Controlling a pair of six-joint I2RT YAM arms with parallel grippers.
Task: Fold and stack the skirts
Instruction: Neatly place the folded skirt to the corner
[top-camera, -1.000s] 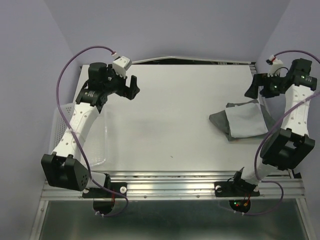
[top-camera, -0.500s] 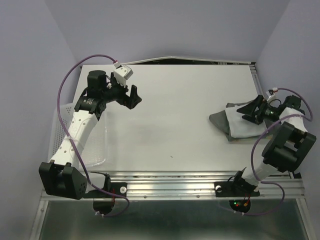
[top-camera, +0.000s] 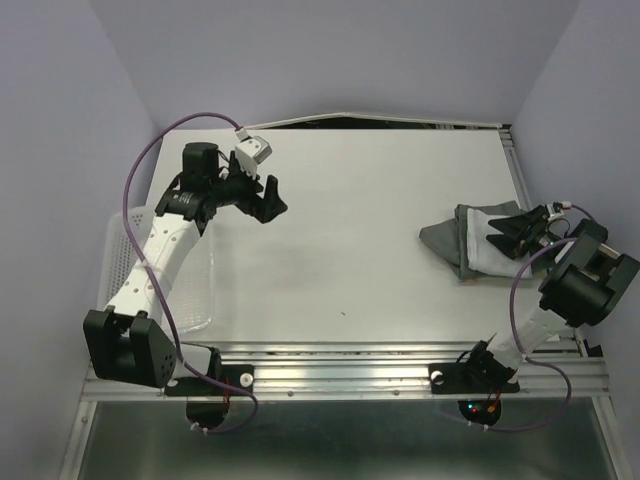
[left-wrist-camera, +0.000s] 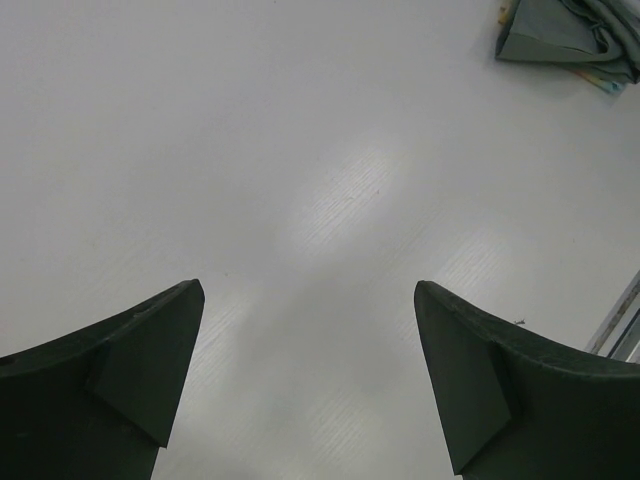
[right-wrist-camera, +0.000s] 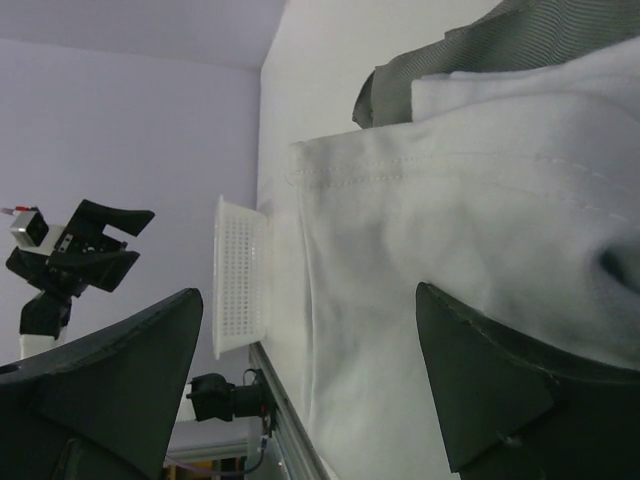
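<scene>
Left claw wide open, hanging over bare worktop at far left, nothing between its jaws. Right claw also open, down low at the folded pile on the worktop's right side, jaws spread above the white skirt, not pinching it. White skirt lies folded on top of grey skirt, grey sticking out toward the middle. White basket sits at worktop's left edge

no text, label, brand or number can be read anywhere
</scene>
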